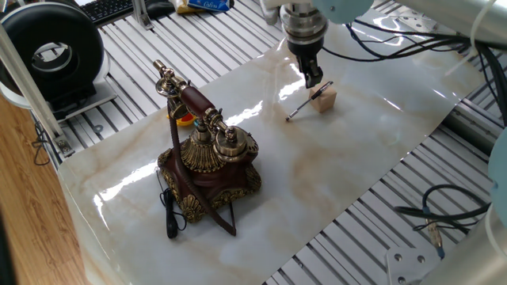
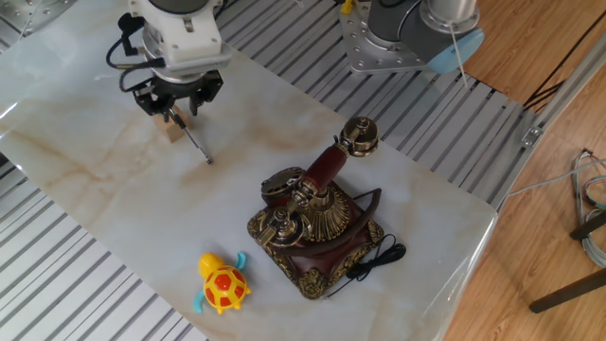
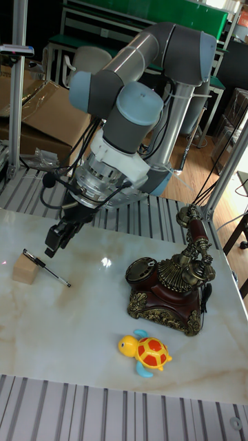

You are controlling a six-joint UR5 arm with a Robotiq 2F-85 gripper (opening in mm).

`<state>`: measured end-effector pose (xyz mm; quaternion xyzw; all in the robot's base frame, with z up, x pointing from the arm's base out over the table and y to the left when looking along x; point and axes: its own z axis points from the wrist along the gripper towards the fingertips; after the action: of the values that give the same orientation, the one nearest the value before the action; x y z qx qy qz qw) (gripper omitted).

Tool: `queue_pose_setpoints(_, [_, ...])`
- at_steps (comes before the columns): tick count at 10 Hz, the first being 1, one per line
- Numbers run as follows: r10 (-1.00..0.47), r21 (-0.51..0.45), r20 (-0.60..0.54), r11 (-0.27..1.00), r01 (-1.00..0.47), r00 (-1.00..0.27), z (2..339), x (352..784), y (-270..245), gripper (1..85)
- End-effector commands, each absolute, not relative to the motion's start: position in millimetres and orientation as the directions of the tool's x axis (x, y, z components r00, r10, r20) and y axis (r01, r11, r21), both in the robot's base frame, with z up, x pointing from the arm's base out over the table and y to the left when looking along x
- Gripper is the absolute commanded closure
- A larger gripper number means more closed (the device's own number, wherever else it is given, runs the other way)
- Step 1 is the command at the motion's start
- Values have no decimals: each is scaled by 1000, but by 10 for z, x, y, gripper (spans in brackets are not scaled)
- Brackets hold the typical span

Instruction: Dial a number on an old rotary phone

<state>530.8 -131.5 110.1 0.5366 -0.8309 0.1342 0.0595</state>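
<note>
The jaws stand a little apart and hold nothing; in the tall fixed view there is a gap between the two fingers. The gripper (image 1: 314, 79) hangs just above the upper end of the stick (image 1: 307, 101), which leans on a small pale block (image 1: 325, 98) with its lower tip on the surface. Whether a finger already touches the stick, I cannot tell from here.

My guess is that the stick will be used for dialling, so the step in hand looks like fetching it, not the dialling itself. The next move would call for straddling the stick's raised end, closing on it and lifting it clear without dragging the block along.

The phone (image 2: 317, 216) sits well apart, nearer the opposite end of the marble surface (image 1: 348, 174), handset (image 1: 190, 100) on its cradle, black cord (image 1: 169, 212) trailing toward the edge. A toy turtle (image 2: 222, 283) lies beside it near the edge.
</note>
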Motion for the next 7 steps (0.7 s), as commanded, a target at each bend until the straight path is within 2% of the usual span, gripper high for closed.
queue_pose_setpoints(1, [-890,-169,239,357,-919,-389,1091,5361,-1281,403])
queue_pose_setpoints(5, [-912,-164,211,322,-932,-352,947,5393,-1225,400])
queue_pose_setpoints(7, [-918,-183,297,217,-959,-264,934,5434,-1442,400])
